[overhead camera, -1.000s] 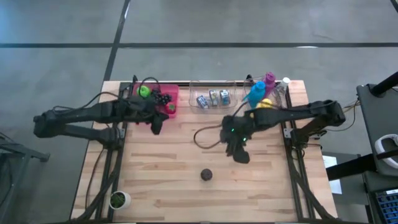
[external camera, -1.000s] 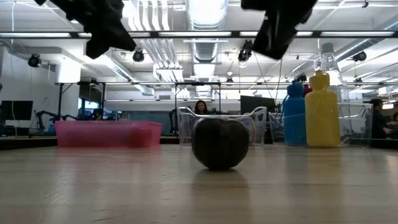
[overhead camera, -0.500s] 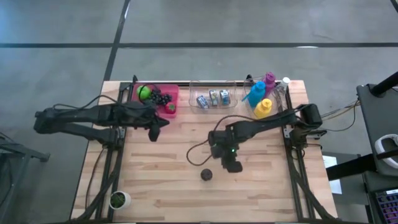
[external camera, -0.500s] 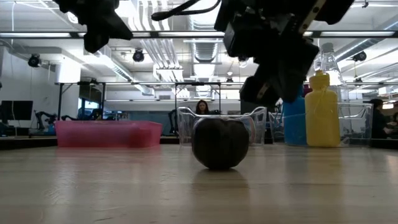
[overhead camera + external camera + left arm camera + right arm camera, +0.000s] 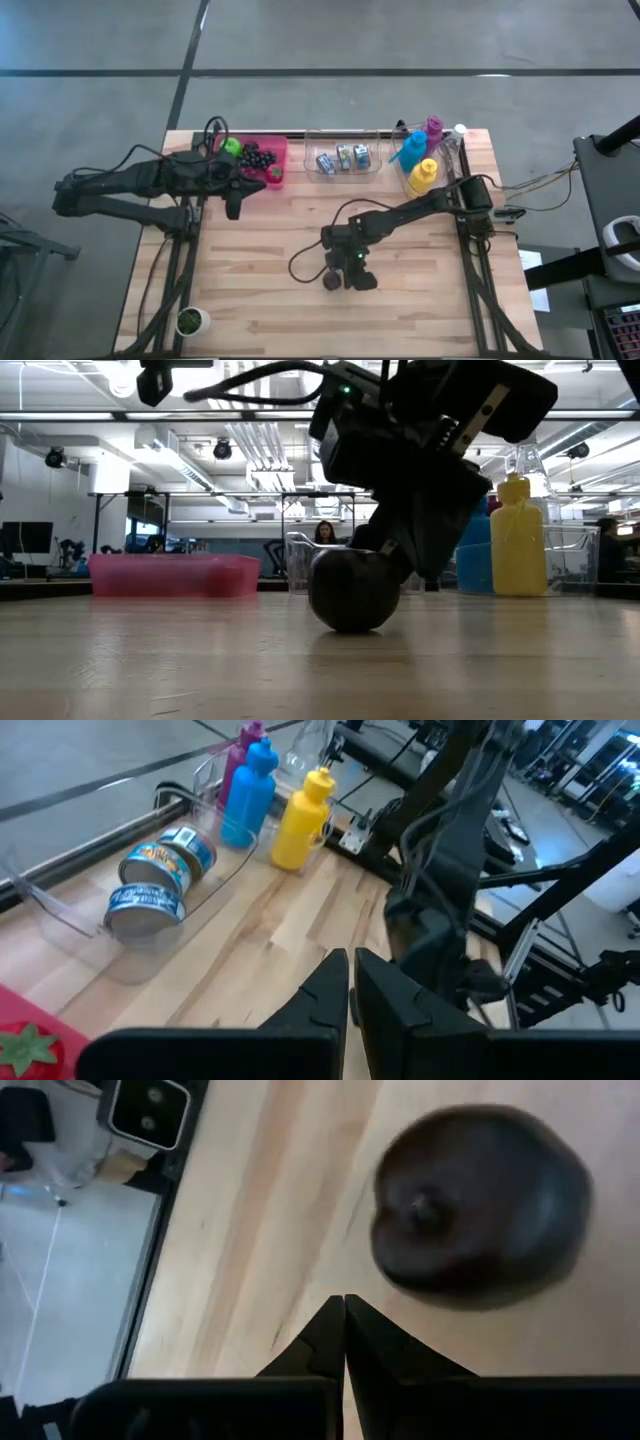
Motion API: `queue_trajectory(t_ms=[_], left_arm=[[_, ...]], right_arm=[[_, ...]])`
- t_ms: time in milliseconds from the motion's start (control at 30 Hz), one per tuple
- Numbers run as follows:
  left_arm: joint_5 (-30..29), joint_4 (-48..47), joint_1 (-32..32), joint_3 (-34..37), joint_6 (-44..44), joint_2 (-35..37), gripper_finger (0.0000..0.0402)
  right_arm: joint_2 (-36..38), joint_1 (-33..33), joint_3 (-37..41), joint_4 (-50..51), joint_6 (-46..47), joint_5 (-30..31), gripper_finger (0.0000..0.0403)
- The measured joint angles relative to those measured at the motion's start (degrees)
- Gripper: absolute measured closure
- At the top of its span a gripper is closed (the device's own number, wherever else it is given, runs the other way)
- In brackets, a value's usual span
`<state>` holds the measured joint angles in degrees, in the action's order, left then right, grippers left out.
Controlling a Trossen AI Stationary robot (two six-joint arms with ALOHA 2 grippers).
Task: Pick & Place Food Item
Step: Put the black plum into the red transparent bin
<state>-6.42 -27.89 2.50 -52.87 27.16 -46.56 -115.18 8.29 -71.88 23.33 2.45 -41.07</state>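
Near the front middle of the table: I log one dark plum, lying loose on the bare wood.
Plum, attitude: it is nearly round, so I can name no long axis; in the right wrist view its stem dimple faces the camera, and in the low view the dimple sits at the top.
Right gripper: I see it down beside the plum, just to its right in the high view; its fingers are pressed together and pinch nothing, their tips short of the fruit.
Left gripper: I have it waiting near the pink bin, above the wood; its fingers are pressed together on nothing.
Pink bin: back left of the table, holding a green fruit, dark grapes and a strawberry.
Clear tray: back middle, with three cans.
Bottles: blue, purple and yellow, at the back right.
Small potted plant: front left corner.
Room behind: I note one person seated far off.
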Motion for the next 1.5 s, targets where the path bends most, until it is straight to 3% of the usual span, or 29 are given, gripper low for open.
queue_trajectory(t_ms=[367, 767, 1200, 1500], left_arm=[[0.0, -0.3, 0.0, -1.2, -0.4, 0.0, 0.0375], [0.0, -0.3, 0.0, -1.2, -0.4, 0.0, 0.0375], [0.0, -0.3, 0.0, -1.2, -1.9, 0.0, 0.0375], [0.0, -3.7, 0.0, -1.2, -1.8, -0.1, 0.0375]], right_arm=[[-1.5, -0.5, -1.7, -3.3, -4.4, -0.5, 0.0394], [-1.6, -2.7, -1.6, -7.8, -7.7, 8.4, 0.0394], [-1.5, -6.6, -1.8, -16.5, -8.8, 10.5, 0.0394], [1.4, -7.0, -1.8, -13.4, -7.1, 13.6, 0.0394]])
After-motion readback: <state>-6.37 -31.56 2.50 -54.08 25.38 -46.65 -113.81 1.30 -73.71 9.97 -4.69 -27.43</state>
